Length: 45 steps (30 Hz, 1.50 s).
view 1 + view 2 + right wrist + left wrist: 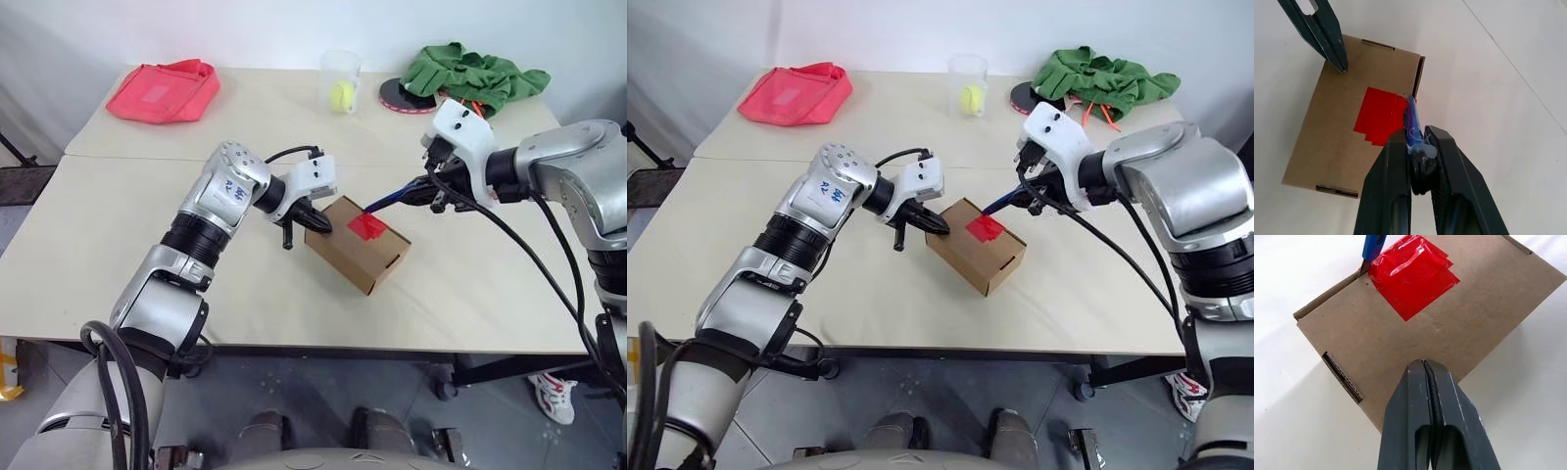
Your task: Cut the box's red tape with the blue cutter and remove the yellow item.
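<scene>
The brown cardboard box [358, 250] lies closed and turned at an angle on the table's middle. A square of red tape [367, 225] covers part of its top seam. My left gripper [1423, 363] is shut, its tip pressed on the box's top near the edge away from the tape. My right gripper [1418, 142] is shut on the blue cutter [1413, 122]. The cutter's tip rests at the edge of the red tape, over the flap seam. The yellow item is visible.
At the back of the table lie a pink-red cloth bag [165, 93], a clear cup with a yellow-green ball [341, 86], and a green cloth [475, 73] beside a dark round disc [400, 96]. A seam [118, 157] joins two tabletops.
</scene>
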Tool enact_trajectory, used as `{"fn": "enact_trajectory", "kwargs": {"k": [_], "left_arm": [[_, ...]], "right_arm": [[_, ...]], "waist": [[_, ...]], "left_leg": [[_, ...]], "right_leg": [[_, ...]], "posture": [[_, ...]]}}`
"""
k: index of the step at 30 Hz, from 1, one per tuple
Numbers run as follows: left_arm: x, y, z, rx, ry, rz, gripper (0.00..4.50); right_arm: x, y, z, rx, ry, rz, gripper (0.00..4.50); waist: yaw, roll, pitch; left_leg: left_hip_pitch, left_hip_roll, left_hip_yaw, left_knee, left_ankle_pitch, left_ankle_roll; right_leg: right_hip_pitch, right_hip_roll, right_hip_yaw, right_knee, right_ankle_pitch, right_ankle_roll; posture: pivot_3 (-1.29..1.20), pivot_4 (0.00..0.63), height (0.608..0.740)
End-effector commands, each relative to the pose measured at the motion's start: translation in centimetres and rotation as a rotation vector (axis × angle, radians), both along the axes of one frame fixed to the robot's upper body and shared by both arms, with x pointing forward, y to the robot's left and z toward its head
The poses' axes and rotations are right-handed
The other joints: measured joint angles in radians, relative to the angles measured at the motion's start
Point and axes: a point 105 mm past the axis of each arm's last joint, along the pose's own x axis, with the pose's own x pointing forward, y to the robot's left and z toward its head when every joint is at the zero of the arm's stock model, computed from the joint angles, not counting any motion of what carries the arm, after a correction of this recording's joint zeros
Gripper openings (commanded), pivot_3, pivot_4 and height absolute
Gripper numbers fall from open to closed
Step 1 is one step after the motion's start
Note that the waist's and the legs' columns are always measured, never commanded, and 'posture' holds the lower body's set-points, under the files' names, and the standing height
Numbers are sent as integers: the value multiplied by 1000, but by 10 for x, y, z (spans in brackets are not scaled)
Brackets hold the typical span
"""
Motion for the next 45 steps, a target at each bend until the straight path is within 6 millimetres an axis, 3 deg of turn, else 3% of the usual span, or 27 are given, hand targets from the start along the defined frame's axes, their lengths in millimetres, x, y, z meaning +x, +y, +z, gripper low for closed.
{"fn": "enact_trajectory", "kwargs": {"k": [1,26,36,45], "left_arm": [[0,5,-33,100,63,44,23],[2,4,-38,115,65,75,23],[3,5,-38,109,66,86,23],[5,2,-43,134,45,81,23]], "right_arm": [[-4,2,6,-15,0,21,176],[-4,-6,-7,-136,75,36,176],[-7,-10,5,-146,77,36,176],[-5,-7,-10,-150,139,4,176]], "waist": [[0,0,0],[3,-1,-3],[3,-1,-3],[3,-1,-4]], "left_leg": [[0,0,0,0,0,0],[1,0,-2,1,0,0],[1,-1,-3,1,0,1],[1,-1,-3,1,0,1]], "right_leg": [[0,0,0,0,0,0],[2,0,0,0,0,0],[2,0,0,0,0,0],[2,0,0,0,0,0]], "posture": [[0,150,740],[0,150,740],[0,150,740],[0,150,740]]}}
